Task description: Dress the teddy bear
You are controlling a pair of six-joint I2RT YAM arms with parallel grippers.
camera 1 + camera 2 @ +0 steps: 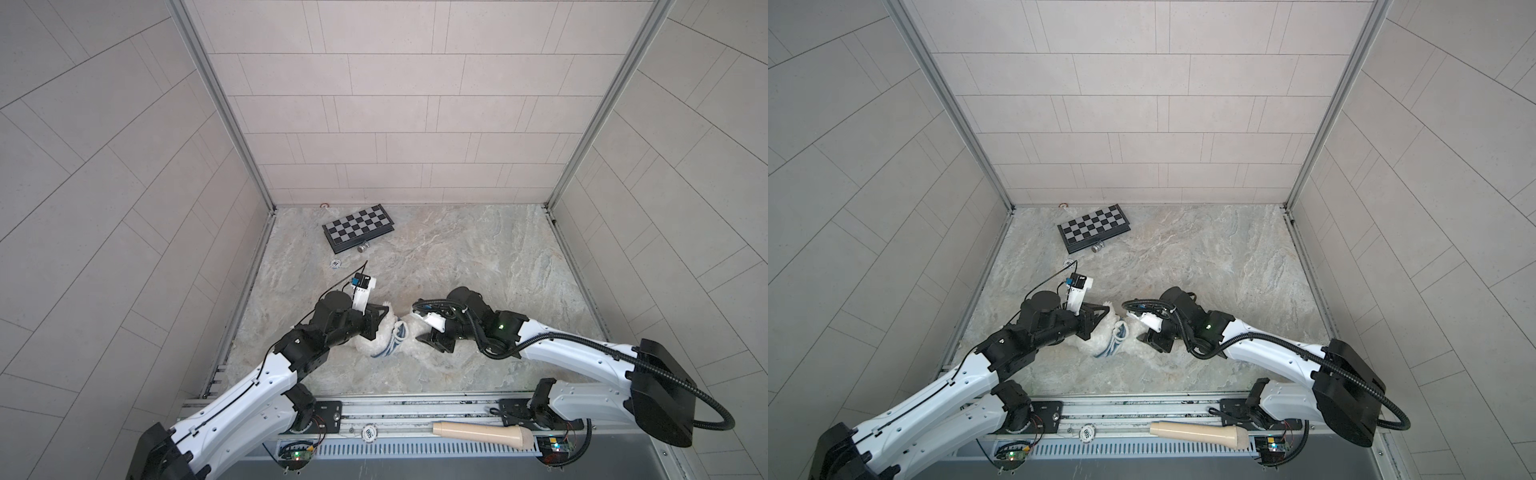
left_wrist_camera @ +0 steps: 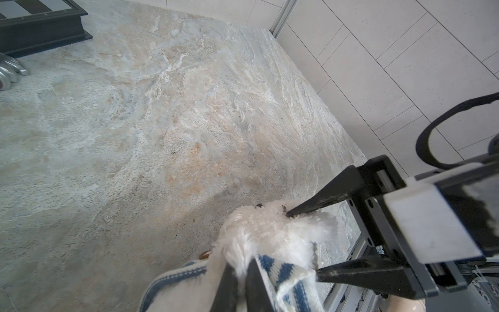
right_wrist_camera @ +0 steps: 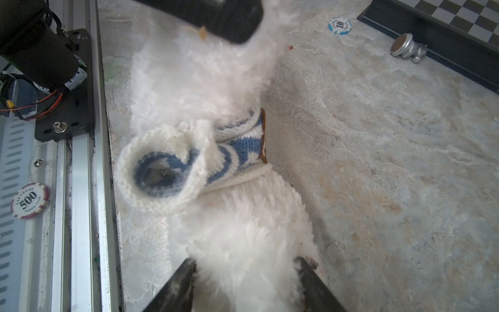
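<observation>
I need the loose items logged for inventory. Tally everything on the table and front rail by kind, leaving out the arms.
teddy bear: 1
striped shirt: 1
chessboard: 1
silver chess piece: 1
poker chips: 2
beige handle-like piece on the front rail: 1
small round thing by the back wall, too small to identify: 1
total: 8

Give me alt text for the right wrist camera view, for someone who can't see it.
A fluffy white teddy bear lies on a marbled table, a blue-and-white striped shirt bunched around it and the right pincer straddling its fur. A chessboard, a silver chess piece and a blue poker chip lie nearby.
</observation>
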